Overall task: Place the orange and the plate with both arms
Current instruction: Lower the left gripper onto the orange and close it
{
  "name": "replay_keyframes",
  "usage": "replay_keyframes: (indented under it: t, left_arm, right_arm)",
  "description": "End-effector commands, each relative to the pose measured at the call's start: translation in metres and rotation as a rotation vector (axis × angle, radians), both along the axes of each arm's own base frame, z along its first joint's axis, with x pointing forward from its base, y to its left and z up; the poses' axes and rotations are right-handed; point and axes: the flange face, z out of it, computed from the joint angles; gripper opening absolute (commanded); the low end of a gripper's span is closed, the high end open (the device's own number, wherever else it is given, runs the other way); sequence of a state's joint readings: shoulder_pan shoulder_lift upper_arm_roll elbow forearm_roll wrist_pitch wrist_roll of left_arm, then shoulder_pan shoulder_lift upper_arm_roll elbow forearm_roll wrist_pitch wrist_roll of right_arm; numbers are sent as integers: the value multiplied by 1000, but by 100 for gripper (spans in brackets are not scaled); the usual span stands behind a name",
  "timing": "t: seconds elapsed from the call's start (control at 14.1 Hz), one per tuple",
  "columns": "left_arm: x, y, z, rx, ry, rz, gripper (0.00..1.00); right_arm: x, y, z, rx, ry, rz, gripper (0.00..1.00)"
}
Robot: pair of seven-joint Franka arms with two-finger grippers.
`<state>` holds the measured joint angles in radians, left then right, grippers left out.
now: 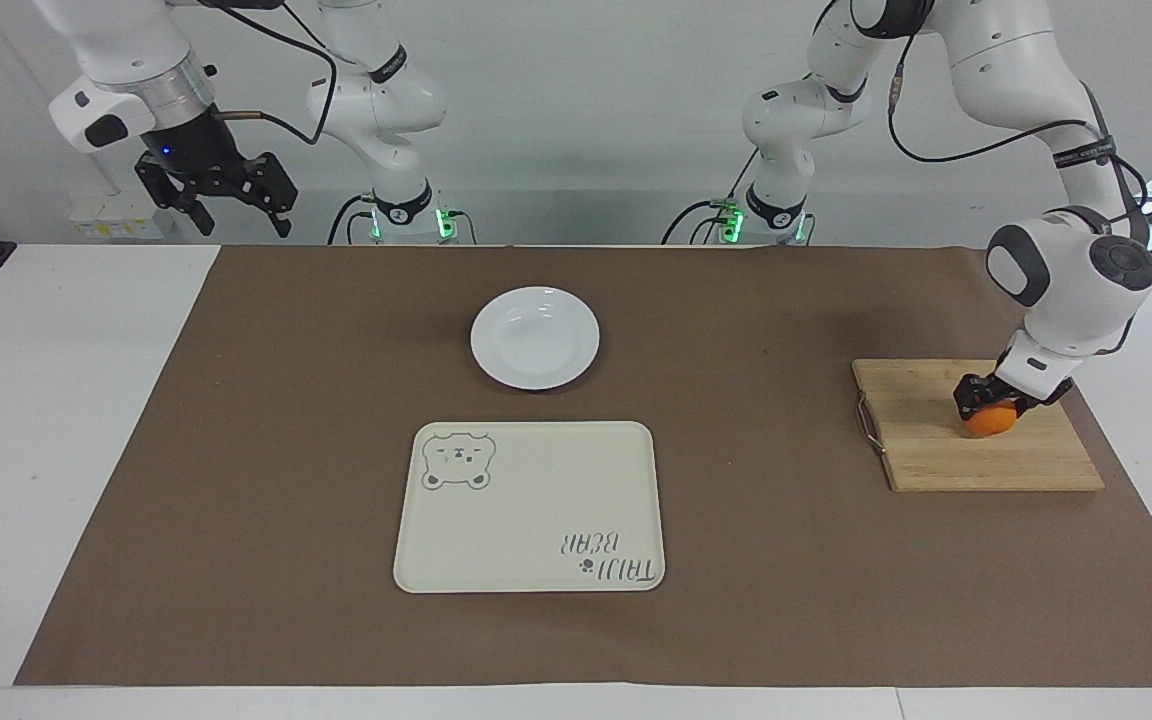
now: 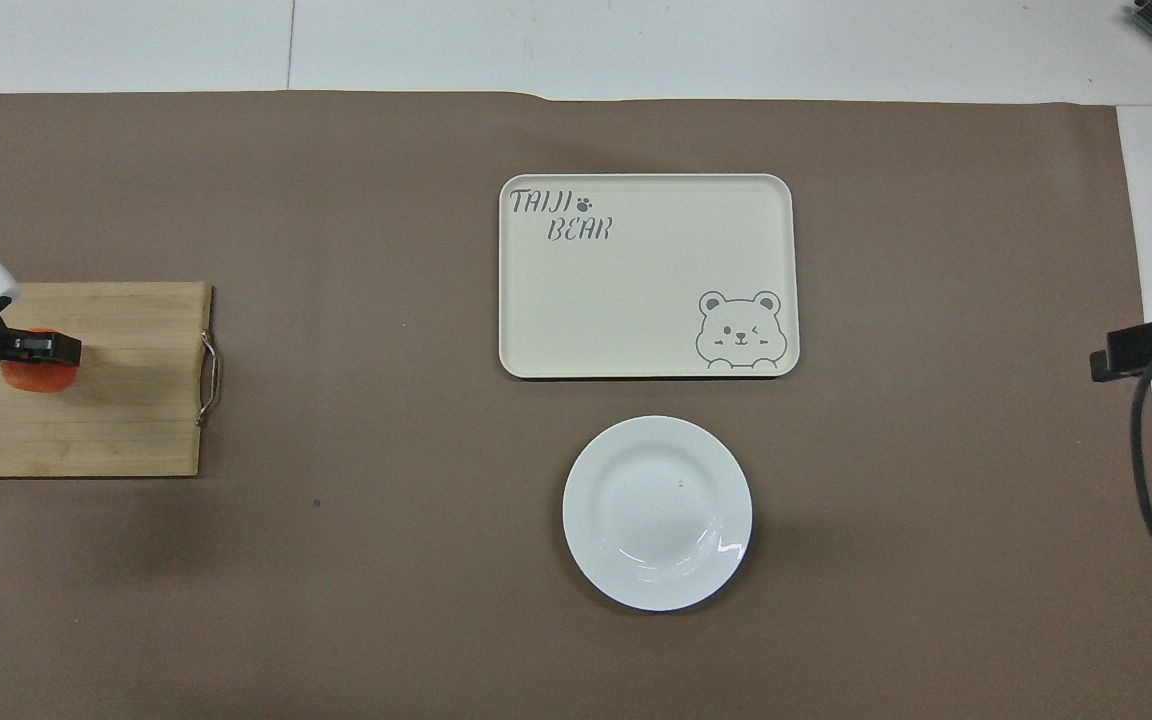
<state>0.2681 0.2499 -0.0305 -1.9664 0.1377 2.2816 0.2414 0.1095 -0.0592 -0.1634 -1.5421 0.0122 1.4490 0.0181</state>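
Observation:
The orange [image 1: 990,423] lies on a wooden cutting board [image 1: 926,445] at the left arm's end of the table; it also shows in the overhead view [image 2: 34,378]. My left gripper [image 1: 991,407] is down on it, tilted, its fingers closed against the orange's sides; in the overhead view this gripper [image 2: 41,350] covers the orange's top. The white plate [image 1: 534,337] stands empty mid-table, nearer to the robots than the tray, and shows in the overhead view [image 2: 657,512]. My right gripper [image 1: 244,224] waits open and empty, high over the right arm's end of the table.
A cream rectangular tray with a bear print [image 1: 529,506] lies empty, farther from the robots than the plate. The cutting board [image 2: 126,400] has a metal handle on the side toward the tray. A brown mat [image 1: 266,450] covers the table.

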Motion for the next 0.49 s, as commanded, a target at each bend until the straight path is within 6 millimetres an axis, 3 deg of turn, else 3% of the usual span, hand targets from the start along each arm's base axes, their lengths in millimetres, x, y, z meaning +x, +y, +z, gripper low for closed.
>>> replay_keyframes:
  t: [0.0,0.21,0.42]
  left_arm:
    - [4,-11,34,22,-37,-35,0]
    - [4,-53,46,-25,-29,-66,0]
    - [-11,-138,48,-104,104,-104,0]
  right_arm:
    - [-6,-2,3,-4,3,-2,100]
    - [-6,-2,3,-4,3,-2,100]
    - [-5,-2,3,-4,5,-2,100]
